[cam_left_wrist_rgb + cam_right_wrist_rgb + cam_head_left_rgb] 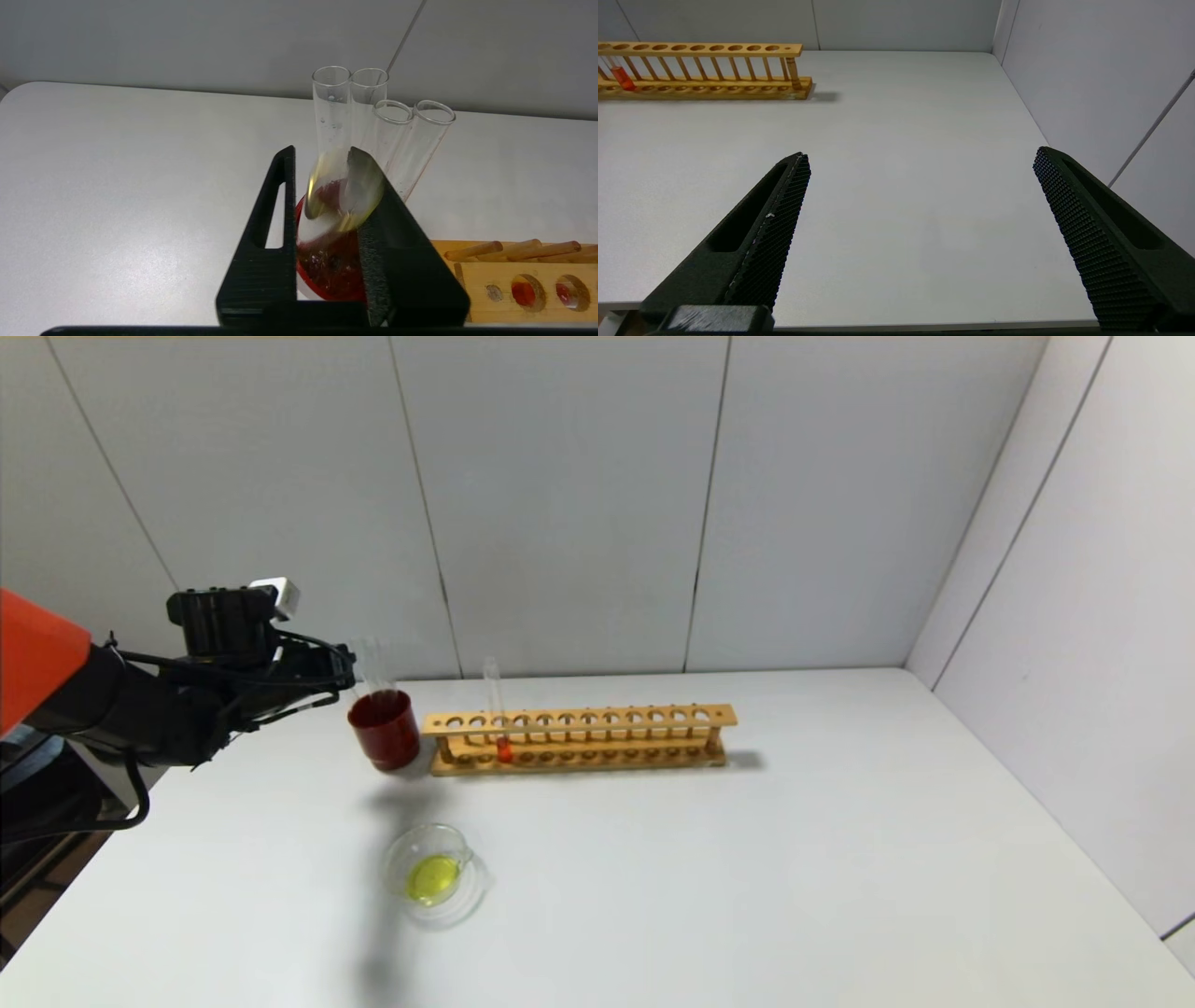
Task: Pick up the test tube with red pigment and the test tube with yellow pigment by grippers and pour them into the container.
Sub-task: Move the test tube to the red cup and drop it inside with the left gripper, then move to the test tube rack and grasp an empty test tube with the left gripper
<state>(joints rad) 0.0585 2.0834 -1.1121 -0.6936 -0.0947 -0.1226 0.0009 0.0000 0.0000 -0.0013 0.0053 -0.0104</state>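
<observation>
The test tube with red pigment [494,709] stands upright in the wooden rack [579,719], near its left end; it also shows in the right wrist view [619,77]. The container [467,896] sits in front of the rack and holds yellow liquid. My left gripper [347,677] hovers just above the dark red cup [385,733]. In the left wrist view my left gripper [322,151] is open. The yellow-tinged test tube [343,186] lies loose and blurred between its fingers, bottom over the cup. My right gripper [920,156] is wide open and empty over the right of the table.
The dark red cup [336,275] holds four colourless clear tubes [411,140] leaning toward the rack. The rack [700,48] has many empty holes. White walls stand behind and to the right of the table.
</observation>
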